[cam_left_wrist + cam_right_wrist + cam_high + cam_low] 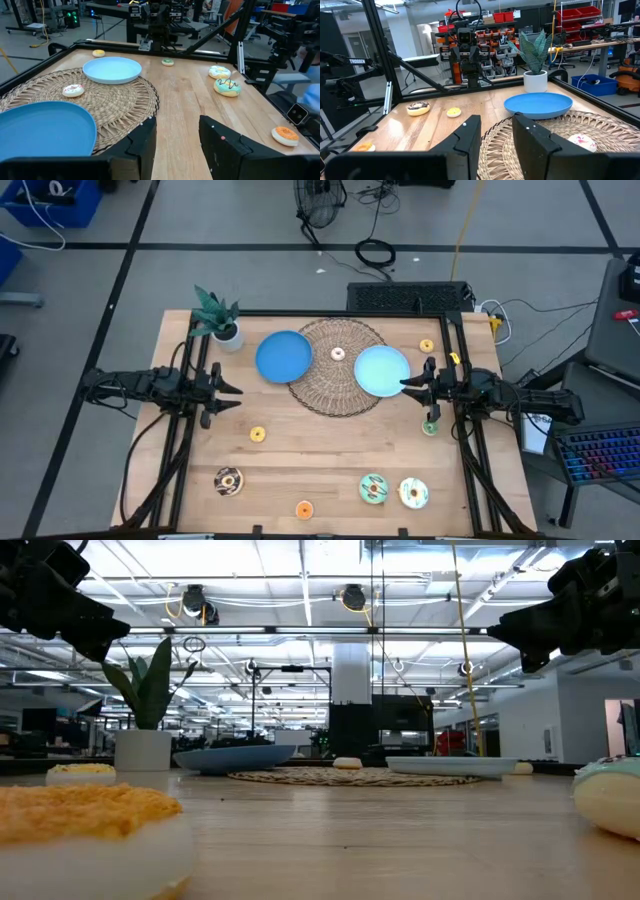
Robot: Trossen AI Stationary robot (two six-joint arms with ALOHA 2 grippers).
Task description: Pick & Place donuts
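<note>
- Wicker mat [336,370] sits mid-table with two blue plates [284,356] on it and a pink-sprinkled donut [338,353] between them
- My left gripper [232,389] hovers at the table's left edge, fingers parted, nothing in them
- My right gripper [408,388] hangs over the right plate's rim, jaws ajar, empty
- Other donuts lie on bare wood: yellow one [257,434], chocolate one [228,480], orange one [304,508], green-frosted one [373,488], white-frosted one [413,492]
- Potted plant [217,317] stands at the back left corner
</note>
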